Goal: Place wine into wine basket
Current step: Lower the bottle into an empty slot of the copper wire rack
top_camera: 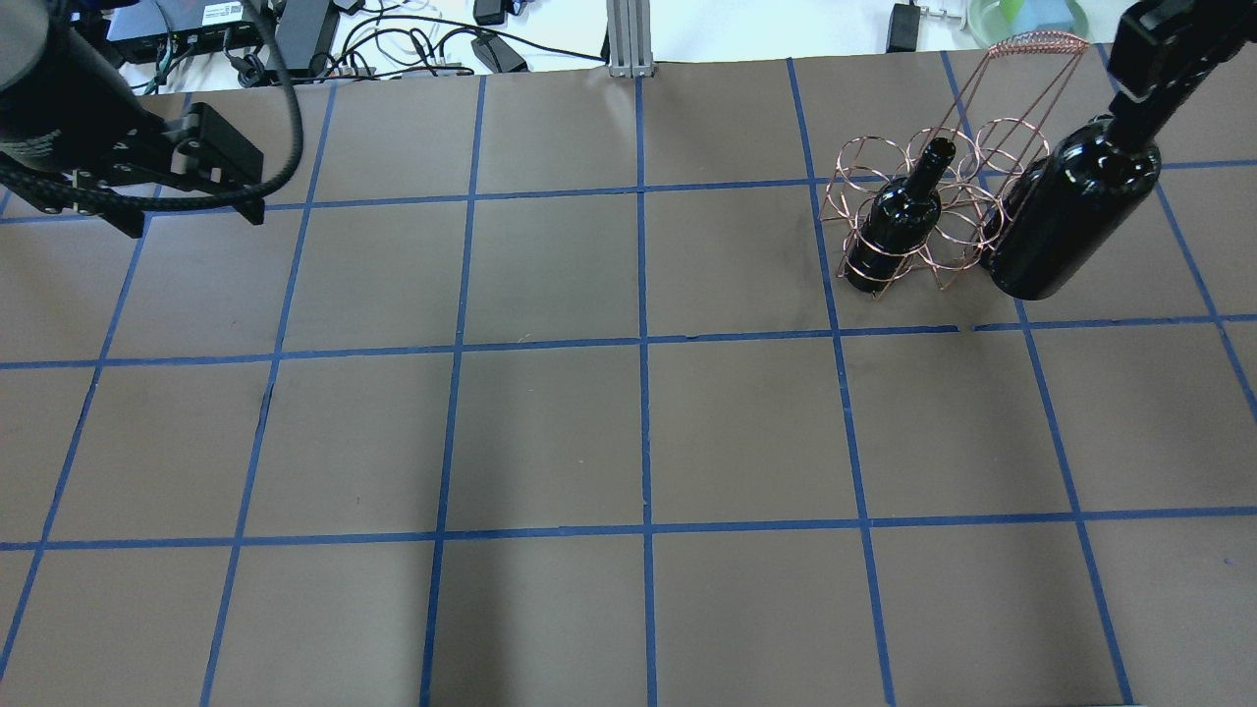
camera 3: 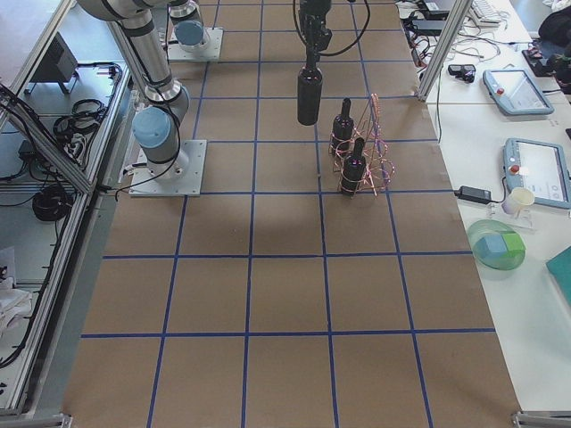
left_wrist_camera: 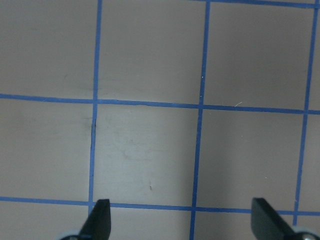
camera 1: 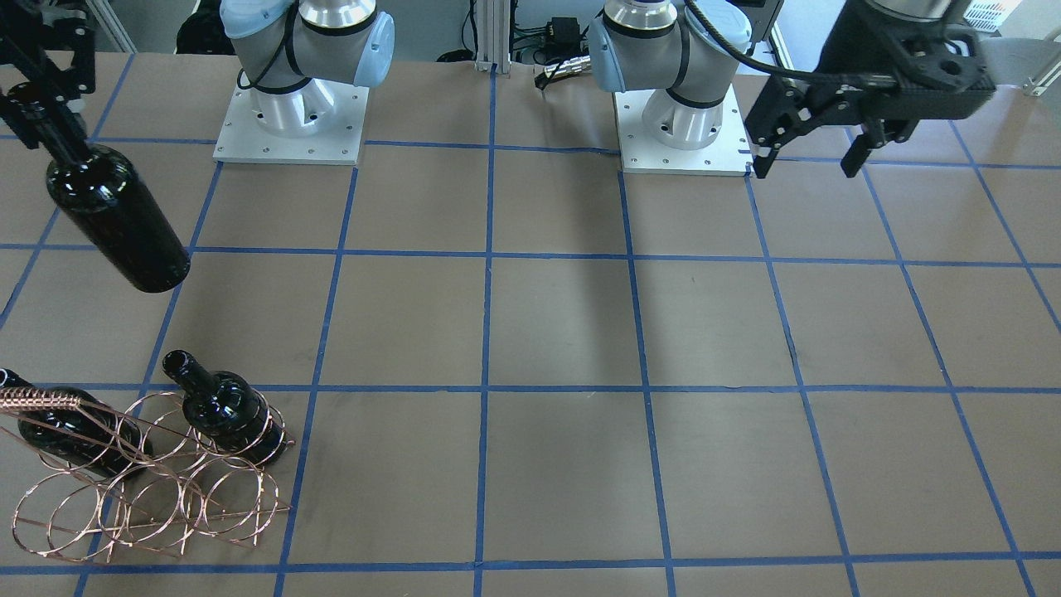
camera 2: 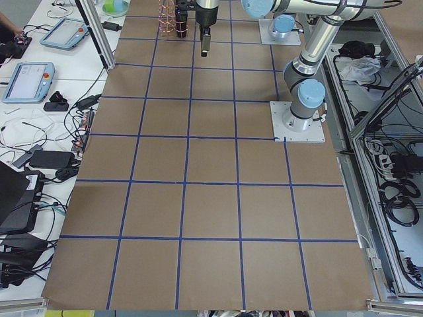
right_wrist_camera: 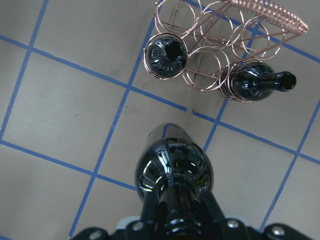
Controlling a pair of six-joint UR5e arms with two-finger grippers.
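My right gripper (camera 1: 46, 124) is shut on the neck of a near-black wine bottle (camera 1: 116, 220), which hangs base-down above the table beside the copper wire basket (camera 1: 153, 502). In the overhead view the held bottle (top_camera: 1070, 221) hangs just right of the basket (top_camera: 854, 162). Two identical bottles (camera 1: 224, 410) (camera 1: 66, 431) sit in the basket's rings. The right wrist view shows the held bottle (right_wrist_camera: 172, 170) short of the basket (right_wrist_camera: 210, 30) and both stored bottles (right_wrist_camera: 165, 55) (right_wrist_camera: 255, 85). My left gripper (camera 1: 808, 162) is open and empty, far from the basket, over bare table (left_wrist_camera: 181, 210).
The brown table carries a blue tape grid. The two arm bases (camera 1: 290, 124) (camera 1: 684, 124) stand at the robot's edge. Cables and power bricks (top_camera: 412, 44) lie past the far edge. Beyond the basket's side are a green bowl (camera 3: 498, 245) and tablets (camera 3: 540, 174).
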